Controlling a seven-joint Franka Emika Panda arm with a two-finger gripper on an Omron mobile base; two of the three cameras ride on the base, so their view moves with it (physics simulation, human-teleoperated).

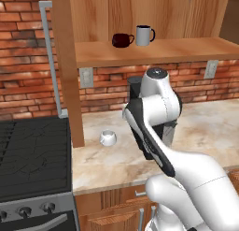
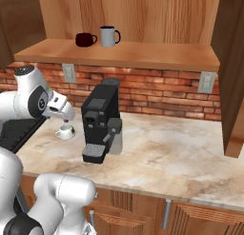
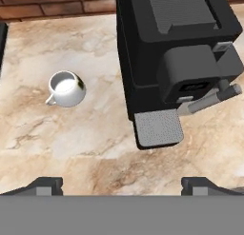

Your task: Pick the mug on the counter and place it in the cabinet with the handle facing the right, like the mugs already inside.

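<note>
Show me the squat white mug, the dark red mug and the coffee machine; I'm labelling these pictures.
squat white mug point(image 3: 65, 88), hand view, inner bowl.
dark red mug point(image 1: 121, 40), left base view, body.
coffee machine point(image 2: 97, 116), right base view, front.

coffee machine point(image 1: 140, 90) mostly hidden behind the arm, stove point(image 1: 32, 164) cut off at left edge, mug point(image 2: 65, 132) clear of wrist

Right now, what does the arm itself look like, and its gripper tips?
The arm is made of glossy white rounded shells with dark grey to black joint sections and a dark band along the forearm. A round grey cap tops the elbow joint. No loose cables or readable markings show. In the hand view the gripper shows as two small dark grey finger tips, blocky and angular, set wide apart.
</note>
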